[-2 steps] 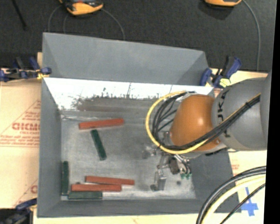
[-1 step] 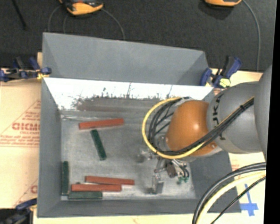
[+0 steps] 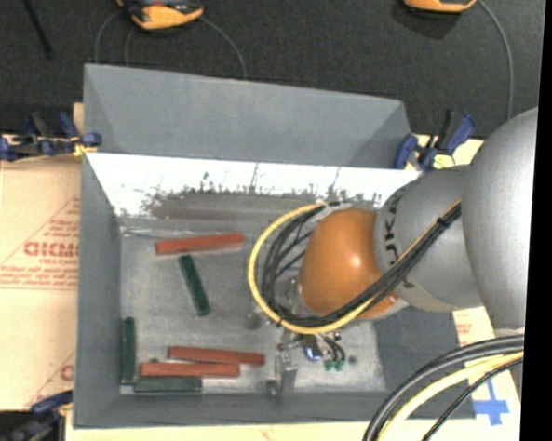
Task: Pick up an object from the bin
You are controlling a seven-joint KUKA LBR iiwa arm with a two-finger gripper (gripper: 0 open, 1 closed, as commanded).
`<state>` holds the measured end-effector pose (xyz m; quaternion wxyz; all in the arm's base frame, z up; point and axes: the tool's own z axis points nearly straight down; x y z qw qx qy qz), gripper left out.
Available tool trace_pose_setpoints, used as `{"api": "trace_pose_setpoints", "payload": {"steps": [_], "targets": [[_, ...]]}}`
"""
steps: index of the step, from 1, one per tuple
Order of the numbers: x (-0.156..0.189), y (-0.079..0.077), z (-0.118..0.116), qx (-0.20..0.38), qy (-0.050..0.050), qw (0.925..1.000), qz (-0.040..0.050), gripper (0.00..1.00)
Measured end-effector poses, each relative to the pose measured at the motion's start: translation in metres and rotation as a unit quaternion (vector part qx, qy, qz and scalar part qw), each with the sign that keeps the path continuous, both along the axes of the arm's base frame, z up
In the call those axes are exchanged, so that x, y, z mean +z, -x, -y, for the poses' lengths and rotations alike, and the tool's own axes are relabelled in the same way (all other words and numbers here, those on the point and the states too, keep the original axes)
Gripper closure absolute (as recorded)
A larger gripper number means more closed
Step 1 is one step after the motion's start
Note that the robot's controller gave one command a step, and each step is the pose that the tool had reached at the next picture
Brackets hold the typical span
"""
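At the left wall of the bin (image 3: 96, 288) lies a green stick (image 3: 128, 350). Next to it, near the front, a red stick (image 3: 216, 356) lies close beside a second red stick (image 3: 190, 370). My hand (image 3: 284, 369) is down low just past their right ends, and I cannot tell if it is open or closed.

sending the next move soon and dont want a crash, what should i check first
1. Gripper low inside the bin, near its front wall: ok.
2. Gripper clear of that wall: cannot tell.
3. Anything held: cannot tell.
4. Nearest red stick, toward the view's left of the gripper, lies flat: ok.
5. That stick free of neighbours: not ok, a second red stick lies right alongside it.
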<state>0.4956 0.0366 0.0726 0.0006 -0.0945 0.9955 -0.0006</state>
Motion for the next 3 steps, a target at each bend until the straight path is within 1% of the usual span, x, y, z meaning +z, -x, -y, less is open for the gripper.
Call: {"api": "trace_pose_setpoints", "payload": {"steps": [1,2,3], "targets": [[0.006,-0.016,-0.018,0.014,0.000,0.9999,0.0027,1.00],[0.006,-0.016,-0.018,0.014,0.000,0.9999,0.0026,1.00],[0.119,0.000,0.002,-0.028,0.000,0.9996,0.0006,1.00]]}}
